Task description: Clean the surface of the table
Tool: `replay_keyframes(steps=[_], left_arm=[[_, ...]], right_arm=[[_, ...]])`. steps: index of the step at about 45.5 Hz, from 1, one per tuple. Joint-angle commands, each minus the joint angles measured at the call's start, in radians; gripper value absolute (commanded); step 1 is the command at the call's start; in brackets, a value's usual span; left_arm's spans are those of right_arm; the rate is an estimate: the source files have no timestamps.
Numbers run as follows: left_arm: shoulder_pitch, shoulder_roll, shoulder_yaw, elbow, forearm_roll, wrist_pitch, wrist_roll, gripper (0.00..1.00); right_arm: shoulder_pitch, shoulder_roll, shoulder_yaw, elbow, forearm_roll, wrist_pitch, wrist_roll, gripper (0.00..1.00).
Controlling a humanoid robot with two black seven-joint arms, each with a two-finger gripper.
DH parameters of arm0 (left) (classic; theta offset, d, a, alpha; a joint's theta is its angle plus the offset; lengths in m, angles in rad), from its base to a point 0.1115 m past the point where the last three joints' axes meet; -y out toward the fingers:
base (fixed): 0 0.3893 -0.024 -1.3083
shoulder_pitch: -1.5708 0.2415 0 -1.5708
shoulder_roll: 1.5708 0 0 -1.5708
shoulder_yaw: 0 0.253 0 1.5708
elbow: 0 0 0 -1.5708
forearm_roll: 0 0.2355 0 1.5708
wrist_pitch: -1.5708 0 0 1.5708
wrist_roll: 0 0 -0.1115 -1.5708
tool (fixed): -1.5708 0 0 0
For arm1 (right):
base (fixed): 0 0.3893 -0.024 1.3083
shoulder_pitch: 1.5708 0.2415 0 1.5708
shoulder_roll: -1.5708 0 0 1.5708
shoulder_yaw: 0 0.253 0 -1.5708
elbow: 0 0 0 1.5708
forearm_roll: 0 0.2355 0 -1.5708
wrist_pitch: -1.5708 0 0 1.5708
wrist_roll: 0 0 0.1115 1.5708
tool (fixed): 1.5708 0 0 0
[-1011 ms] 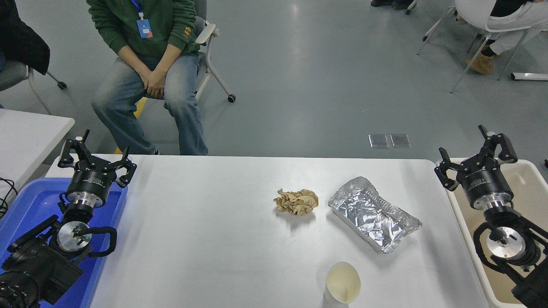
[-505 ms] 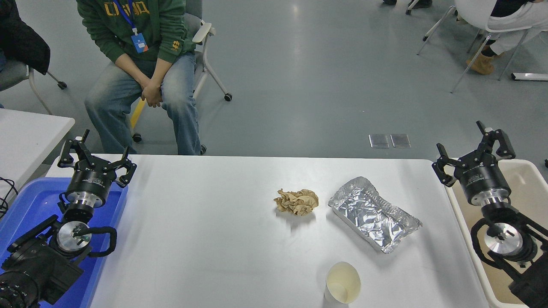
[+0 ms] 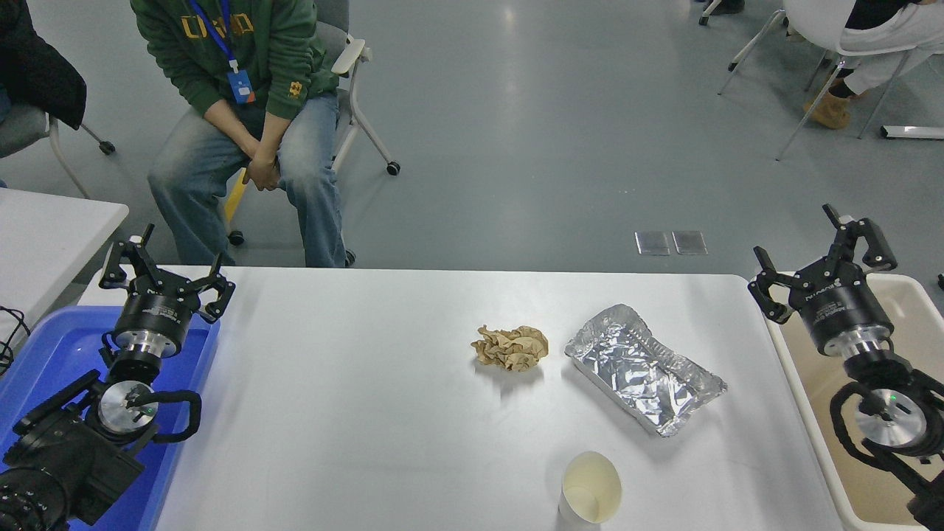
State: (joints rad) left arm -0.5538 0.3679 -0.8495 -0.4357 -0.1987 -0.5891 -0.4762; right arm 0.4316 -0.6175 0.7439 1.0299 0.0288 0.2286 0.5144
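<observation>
Spreading left of the right gripper [image 3: 822, 269], the table surface [image 3: 369, 413] bears litter.

A crumpled brown paper [image 3: 512, 348], a foil tray [image 3: 643, 369] and a paper cup [image 3: 590, 495] lie near one another.

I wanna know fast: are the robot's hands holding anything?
Left gripper: open, holding nothing.
Right gripper: open, holding nothing.
</observation>
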Motion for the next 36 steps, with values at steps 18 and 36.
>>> replay_keyframes(steps=[18,36], left_arm=[[0.0,-0.001,0.0,0.0,0.001,0.0,0.001,1.0],[0.0,0.0,0.0,0.0,-0.001,0.0,-0.001,1.0]], right_arm=[[0.05,-0.304,-0.225,0.383,-0.357,-0.003,-0.028,1.0],[0.131,-0.51,-0.308,0.622,-0.78,0.012,-0.028,1.0]])
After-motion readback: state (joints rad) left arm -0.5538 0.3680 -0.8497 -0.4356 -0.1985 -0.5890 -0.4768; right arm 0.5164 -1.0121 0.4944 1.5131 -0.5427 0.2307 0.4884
